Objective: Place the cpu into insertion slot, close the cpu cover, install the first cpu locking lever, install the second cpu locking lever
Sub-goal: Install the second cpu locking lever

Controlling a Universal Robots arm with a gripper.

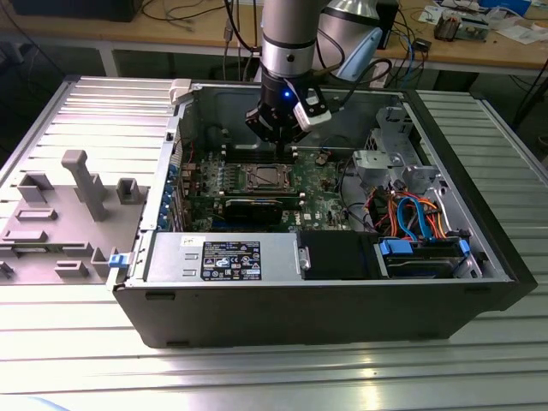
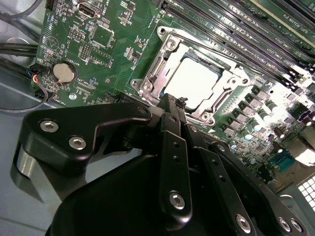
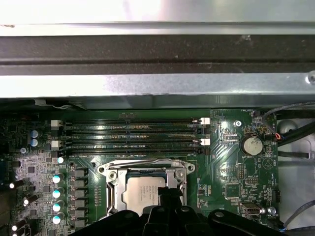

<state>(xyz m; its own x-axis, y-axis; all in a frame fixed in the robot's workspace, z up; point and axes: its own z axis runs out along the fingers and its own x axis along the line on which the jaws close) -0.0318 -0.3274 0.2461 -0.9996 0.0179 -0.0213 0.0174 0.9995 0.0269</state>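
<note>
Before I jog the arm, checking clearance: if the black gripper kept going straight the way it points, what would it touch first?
Probably the thin silvery metal cpu cover closed over the silver-grey square cpu; the black gripper points at the socket's edge, though the gap between them is unclear.

Shiny metal cpu cover [image 2: 156, 69], matt black tool [image 2: 173, 105], glossy green circuit board [image 2: 113, 44].

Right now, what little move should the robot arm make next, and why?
Probably a small dip, to start latching things down. The cpu already sits in the insertion slot, the cpu cover lies over it, and the gripper hovers at the slot's edge.
</note>
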